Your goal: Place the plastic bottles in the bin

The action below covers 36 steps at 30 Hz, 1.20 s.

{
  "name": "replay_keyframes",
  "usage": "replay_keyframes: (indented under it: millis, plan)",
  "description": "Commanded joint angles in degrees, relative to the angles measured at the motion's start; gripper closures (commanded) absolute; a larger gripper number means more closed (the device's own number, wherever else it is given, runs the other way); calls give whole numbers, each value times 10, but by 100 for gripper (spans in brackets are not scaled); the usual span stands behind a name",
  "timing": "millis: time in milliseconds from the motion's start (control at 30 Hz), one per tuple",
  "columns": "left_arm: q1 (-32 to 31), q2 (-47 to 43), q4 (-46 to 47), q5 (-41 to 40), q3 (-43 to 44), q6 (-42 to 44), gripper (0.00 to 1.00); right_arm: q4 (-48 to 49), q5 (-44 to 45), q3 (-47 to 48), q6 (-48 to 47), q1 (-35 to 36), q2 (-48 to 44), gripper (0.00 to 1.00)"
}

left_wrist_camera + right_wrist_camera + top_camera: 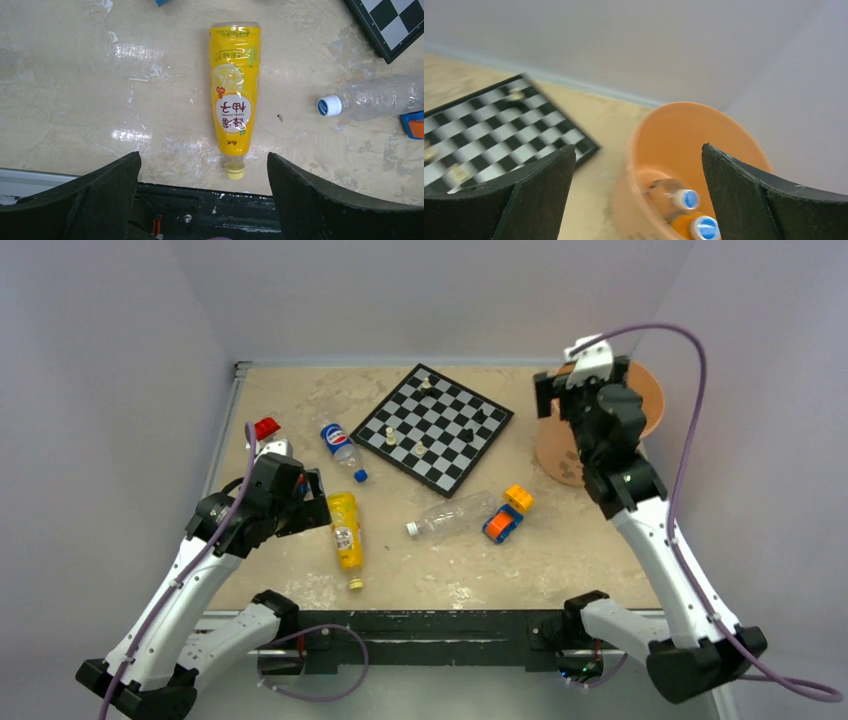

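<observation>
The coming move is judged to turn on the clear bottle, with the right fingers; the yellow bottle (234, 95) lies flat on the counter (570, 550) to the near left of the chessboard (432, 425). Its long axis points away from the left fingers (95, 195): the yellow cap is at the end nearest to them and the base is turned toward the chessboard. In the left wrist view the bottle is seen ahead of these fingers and within the width of the gap between them, a little toward the right one, but not yet between them. The left fingers are spread wide and nothing is held. Because the axis runs across the closing line, it is judged that only a move forward and down is needed before the body can be pinched across its width. The left arm is clearly the nearer one to the yellow bottle. The right fingers (524, 195) are also spread and empty, and are held above the bin (674, 135), which stands to the right of the chessboard; two bottles (674, 197) with blue caps are seen inside it. A clear bottle (452, 513) lies just before the near corner of the chessboard and a blue-capped bottle (338, 440) just to its left, so three bottles are judged to be left.
</observation>
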Motion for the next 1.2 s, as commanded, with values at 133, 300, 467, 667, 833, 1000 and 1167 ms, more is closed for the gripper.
replay_keyframes:
  millis: [133,300,467,667,833,1000,1167]
  plan:
    - [-2,2,0,-21,6,5,0,-62,-190,-136,-44,165,-62,1]
    - [-2,-3,2,-16,2,3,0,-109,-190,-178,-135,240,-26,1]
    - [-2,2,6,-10,0,-1,0,-105,-171,-200,-180,279,26,1]
    - [-2,2,7,-9,-1,-4,0,-130,-168,-185,-216,303,116,1]
    - [-2,-1,4,-10,-2,-5,0,-130,-168,-179,-241,304,186,1]
    - [-2,-4,4,-10,-2,-5,0,-116,-191,-174,-244,304,231,5]
    - [-2,-4,2,-11,1,-3,0,-94,-193,-180,-233,309,271,17]
